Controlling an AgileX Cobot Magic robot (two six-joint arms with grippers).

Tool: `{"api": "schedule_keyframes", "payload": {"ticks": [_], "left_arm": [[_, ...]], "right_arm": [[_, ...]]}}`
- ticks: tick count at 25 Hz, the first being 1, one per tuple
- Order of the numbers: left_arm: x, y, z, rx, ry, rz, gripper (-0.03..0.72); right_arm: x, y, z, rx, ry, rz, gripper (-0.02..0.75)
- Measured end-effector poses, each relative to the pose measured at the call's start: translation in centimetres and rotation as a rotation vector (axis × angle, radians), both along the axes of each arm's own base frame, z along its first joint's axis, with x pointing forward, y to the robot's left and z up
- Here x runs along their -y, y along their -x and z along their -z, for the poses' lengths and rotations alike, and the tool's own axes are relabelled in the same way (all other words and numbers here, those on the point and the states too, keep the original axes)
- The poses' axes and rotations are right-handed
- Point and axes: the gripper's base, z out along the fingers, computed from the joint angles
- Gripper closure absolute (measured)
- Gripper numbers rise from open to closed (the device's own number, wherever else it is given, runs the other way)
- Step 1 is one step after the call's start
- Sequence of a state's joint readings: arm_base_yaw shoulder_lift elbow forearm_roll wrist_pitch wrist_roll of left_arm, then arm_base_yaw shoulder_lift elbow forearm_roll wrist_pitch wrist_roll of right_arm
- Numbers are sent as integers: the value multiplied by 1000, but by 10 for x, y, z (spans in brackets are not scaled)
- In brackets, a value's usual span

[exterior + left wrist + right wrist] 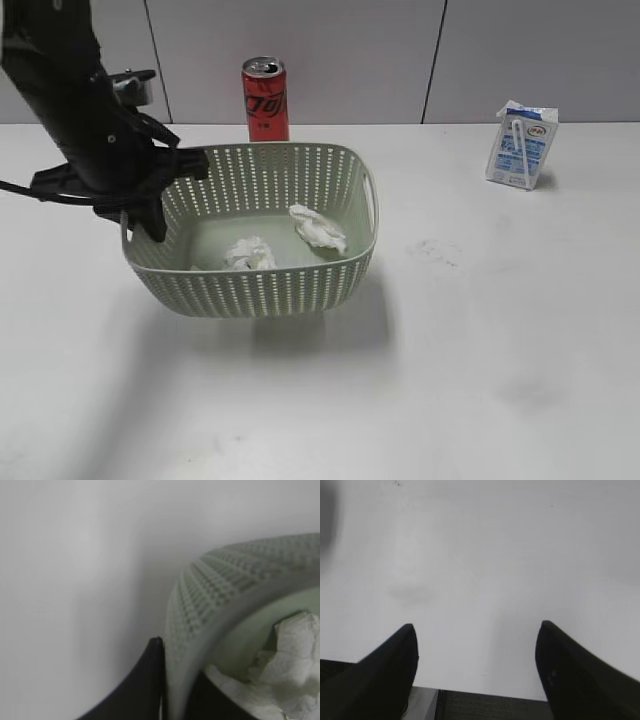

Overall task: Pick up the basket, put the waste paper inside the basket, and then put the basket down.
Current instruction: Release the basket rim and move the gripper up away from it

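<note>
Right gripper [477, 655] spread wide over bare white table [485, 555], holding nothing; not seen in exterior view. Basket [265, 290] sits mid-table, left rim pinched by left gripper [150, 200], fingers [145, 680] clamped either side of the wall. Whether the basket rests on the table or is slightly raised is hard to tell. Waste paper [318, 226] lies inside it, second wad [250, 253] nearer the front wall. Behind the basket stands a red can [265, 98]; drink carton [522, 145] far right, well apart.
</note>
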State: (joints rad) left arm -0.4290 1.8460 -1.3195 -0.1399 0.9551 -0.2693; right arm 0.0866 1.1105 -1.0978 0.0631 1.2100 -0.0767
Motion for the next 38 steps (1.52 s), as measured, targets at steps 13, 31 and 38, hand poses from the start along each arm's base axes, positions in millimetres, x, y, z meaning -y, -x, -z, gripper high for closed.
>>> {"api": "schedule_keyframes", "payload": {"ticks": [13,31,38], "left_arm": [[6,-22,37,41,-31,8,683],[4,-40,20,102,-89,47,78],[-21,-55,-64,222,-129,77,17]], "right_arm": [[13,142,47,367,-35,10,186],[16,184,73,562,-56,14,187],[16,184,73,562,-57,15,187]]}}
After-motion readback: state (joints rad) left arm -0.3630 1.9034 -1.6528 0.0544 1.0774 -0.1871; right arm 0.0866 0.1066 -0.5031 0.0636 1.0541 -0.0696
